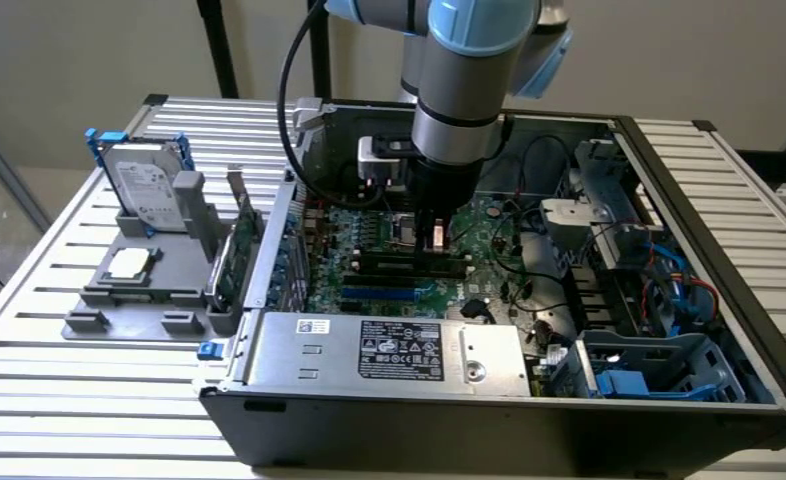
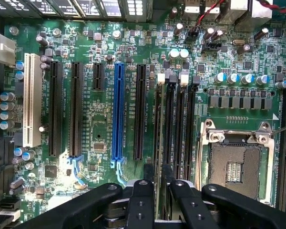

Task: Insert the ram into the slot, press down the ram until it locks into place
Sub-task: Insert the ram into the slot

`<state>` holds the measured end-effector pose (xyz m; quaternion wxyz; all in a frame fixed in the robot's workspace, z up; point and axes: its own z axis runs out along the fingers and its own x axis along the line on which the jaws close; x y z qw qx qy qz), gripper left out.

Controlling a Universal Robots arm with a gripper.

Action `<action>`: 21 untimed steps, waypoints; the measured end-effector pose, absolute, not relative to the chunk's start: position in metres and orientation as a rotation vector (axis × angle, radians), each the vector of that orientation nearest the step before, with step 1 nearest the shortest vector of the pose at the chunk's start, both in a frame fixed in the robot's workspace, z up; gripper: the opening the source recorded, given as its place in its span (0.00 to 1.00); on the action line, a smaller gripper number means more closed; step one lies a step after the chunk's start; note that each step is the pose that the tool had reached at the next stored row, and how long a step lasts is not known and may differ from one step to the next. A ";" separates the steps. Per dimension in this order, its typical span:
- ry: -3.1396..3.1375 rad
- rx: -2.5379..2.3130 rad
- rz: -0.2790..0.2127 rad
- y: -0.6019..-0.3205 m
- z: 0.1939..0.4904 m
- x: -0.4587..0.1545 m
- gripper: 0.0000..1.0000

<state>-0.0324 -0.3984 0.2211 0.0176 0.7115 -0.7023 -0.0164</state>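
My gripper (image 1: 433, 243) reaches down from the arm into the open computer case, right over the memory slots of the motherboard (image 1: 366, 225). In the wrist view its black fingers (image 2: 140, 202) stand close together, and the gripper (image 2: 161, 200) is shut on the ram (image 2: 158, 143). The ram shows edge-on as a thin green strip. It runs along the outermost memory slot, whose white latch (image 2: 160, 78) is at the far end. I cannot tell how deep it sits in the slot. The three neighbouring memory slots (image 2: 183, 129) are bare.
The CPU socket (image 2: 236, 164) lies beside the memory slots, and a blue card slot (image 2: 117, 114) and black ones lie on the other side. At the exterior view's left, a grey fixture (image 1: 126, 290) holds a hard drive (image 1: 146, 185) and an expansion card (image 1: 240, 255). The power supply (image 1: 380, 350) and cables (image 1: 553, 300) crowd the case.
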 end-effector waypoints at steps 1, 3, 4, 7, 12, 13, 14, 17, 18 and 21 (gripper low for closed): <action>-2.182 2.211 -0.051 -0.398 0.221 -0.032 0.22; -2.182 2.211 -0.051 -0.398 0.222 -0.032 0.22; -2.182 2.211 -0.051 -0.398 0.223 -0.032 0.22; -2.182 2.211 -0.051 -0.398 0.228 -0.033 0.22; -2.181 2.212 -0.051 -0.399 0.239 -0.036 0.22; -2.181 2.212 -0.051 -0.399 0.239 -0.038 0.22; -2.180 2.213 -0.051 -0.399 0.239 -0.040 0.22; -2.180 2.213 -0.051 -0.399 0.241 -0.041 0.19; -2.180 2.213 -0.051 -0.399 0.242 -0.041 0.19; -2.180 2.213 -0.051 -0.399 0.242 -0.041 0.11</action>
